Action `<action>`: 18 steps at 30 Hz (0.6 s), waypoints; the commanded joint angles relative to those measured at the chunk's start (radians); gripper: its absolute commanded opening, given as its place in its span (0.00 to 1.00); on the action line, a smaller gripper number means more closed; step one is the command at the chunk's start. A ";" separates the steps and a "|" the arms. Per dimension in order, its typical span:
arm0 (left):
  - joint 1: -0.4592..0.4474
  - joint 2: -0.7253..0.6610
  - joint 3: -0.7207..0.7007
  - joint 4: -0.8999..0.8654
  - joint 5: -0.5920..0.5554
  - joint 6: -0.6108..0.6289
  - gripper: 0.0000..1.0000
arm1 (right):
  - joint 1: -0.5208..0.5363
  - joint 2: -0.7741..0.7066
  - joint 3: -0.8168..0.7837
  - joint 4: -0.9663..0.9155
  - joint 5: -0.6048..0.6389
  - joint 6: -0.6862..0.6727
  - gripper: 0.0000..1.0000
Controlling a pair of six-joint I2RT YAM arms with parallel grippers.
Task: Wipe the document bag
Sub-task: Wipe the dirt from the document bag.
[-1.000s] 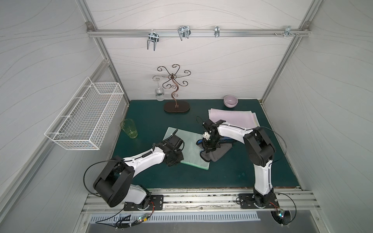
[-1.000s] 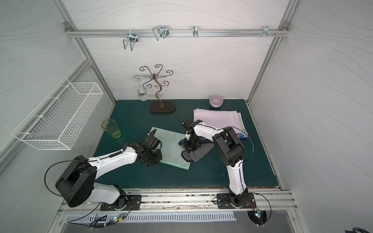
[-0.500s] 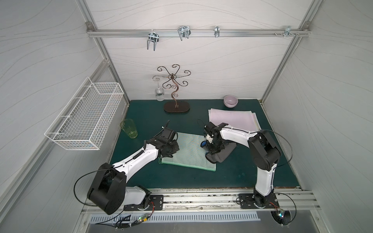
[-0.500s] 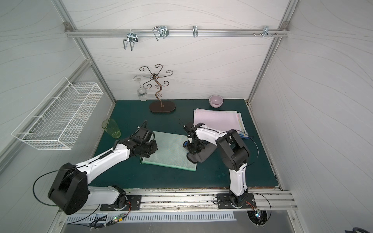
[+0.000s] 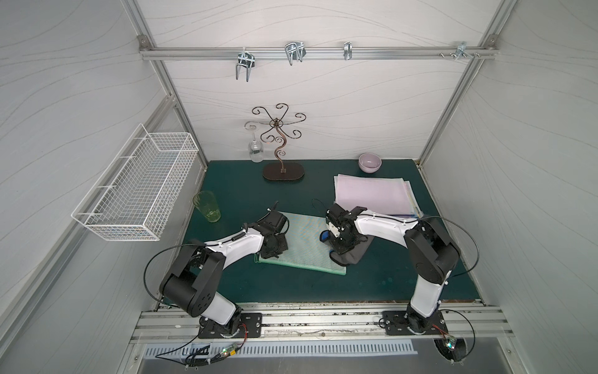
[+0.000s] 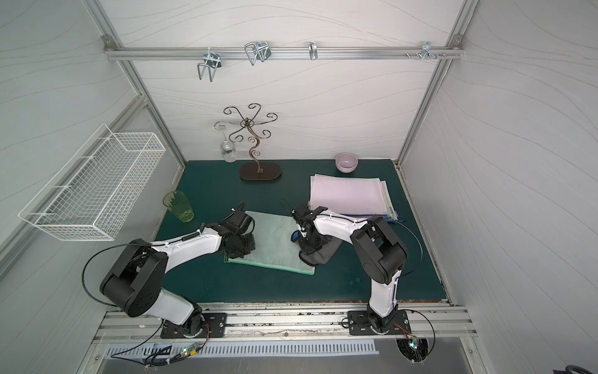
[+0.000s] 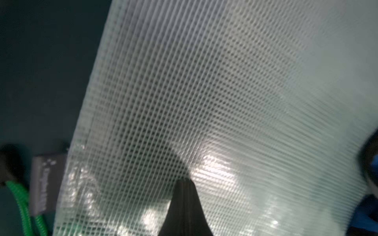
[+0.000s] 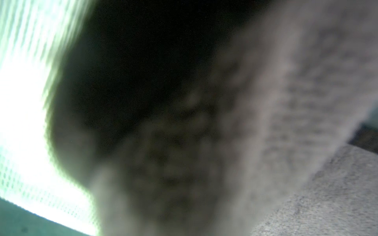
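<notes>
Pressing down with my left hand [image 5: 275, 250], fingers shut together, I had its tip touching the document bag [image 5: 304, 243] at the end nearer the table's left edge. The left wrist view showed those closed fingers [image 7: 184, 196] meeting the bag's pale green mesh [image 7: 204, 92], with a grey tag [image 7: 46, 183] and a green cord [image 7: 20, 204] just beside the bag's edge.

The bag lay flat around the middle of the table [image 5: 388, 281], a little towards the front edge, in both top views [image 6: 275, 243].

My right hand [image 5: 341, 247] was clamped on a grey cloth [image 5: 354, 254] at the bag's other end. The cloth sat partly on the bag and partly on the table beside it. In the right wrist view it filled most of the frame as a blur [image 8: 266, 122], with bright mesh [image 8: 20, 102] next to it.

A green tumbler [image 5: 207, 207] stood near the left edge. A stack of pink sheets [image 5: 372, 194] lay towards the back right corner, with a small bowl [image 5: 370, 162] behind it at the back edge. A scrolled metal stand [image 5: 283, 170] stood at the back edge too, a wine glass [image 5: 255, 151] hanging from it.
</notes>
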 commanded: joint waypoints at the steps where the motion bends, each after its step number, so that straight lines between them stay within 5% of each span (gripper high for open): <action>1: -0.013 -0.025 -0.049 -0.053 -0.030 -0.043 0.00 | 0.023 -0.018 -0.038 -0.097 -0.055 -0.017 0.00; 10: -0.081 -0.144 -0.124 -0.130 -0.013 -0.124 0.00 | 0.032 -0.079 0.226 -0.179 -0.263 0.049 0.00; 18: -0.094 -0.290 -0.192 -0.172 -0.026 -0.177 0.00 | 0.081 0.355 0.657 -0.115 -0.581 0.113 0.00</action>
